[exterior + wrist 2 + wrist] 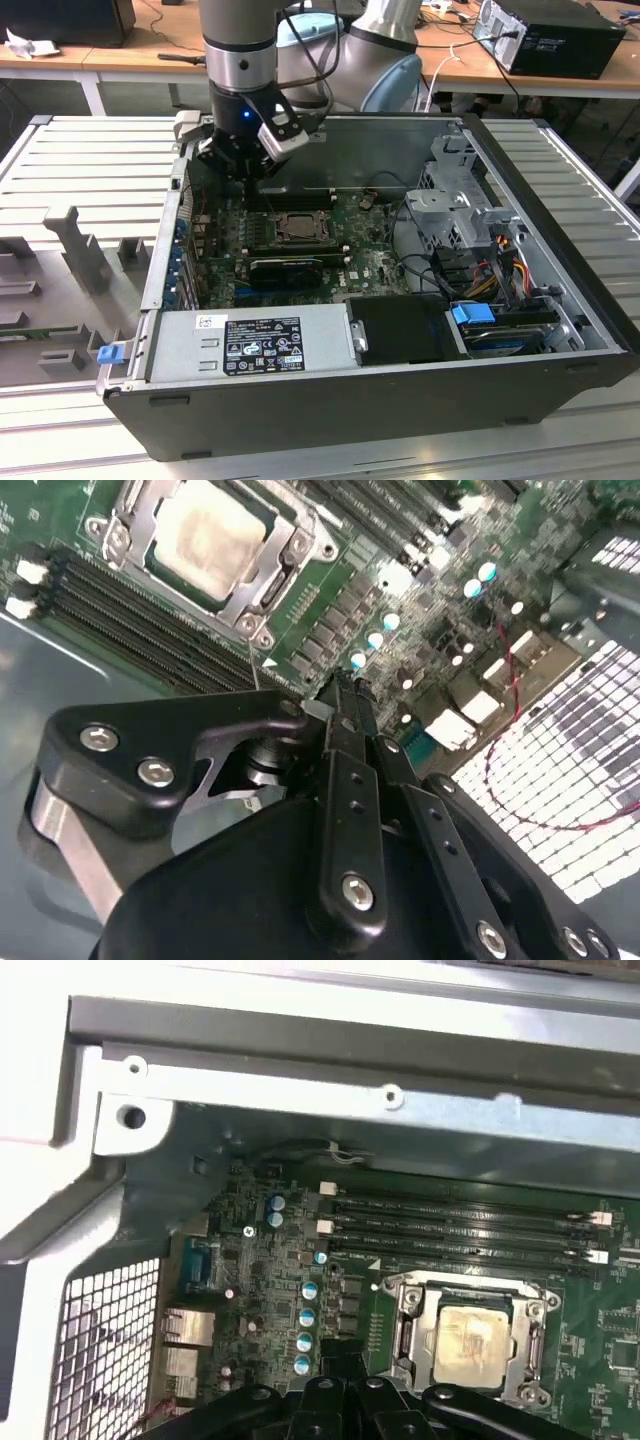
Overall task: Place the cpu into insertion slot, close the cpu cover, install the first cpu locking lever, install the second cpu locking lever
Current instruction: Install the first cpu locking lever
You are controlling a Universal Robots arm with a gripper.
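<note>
A grey ribbed desk holds an open computer case. Wooden desks with cables stand behind it, at 12 o'clock. The cpu is a small, dull silver-tan square. It lies flat in the insertion slot on the green board. The cpu cover is down around it. The end effector hangs near the cpu, at 10 o'clock from it, with its fingertips pressed together on nothing.

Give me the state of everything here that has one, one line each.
cpu, seated flat, face exposed.
cpu cover, down flat around the cpu.
gripper, shut, empty, hovering near the cpu cover.
computer case, lying on its side, panel off, open.
</note>
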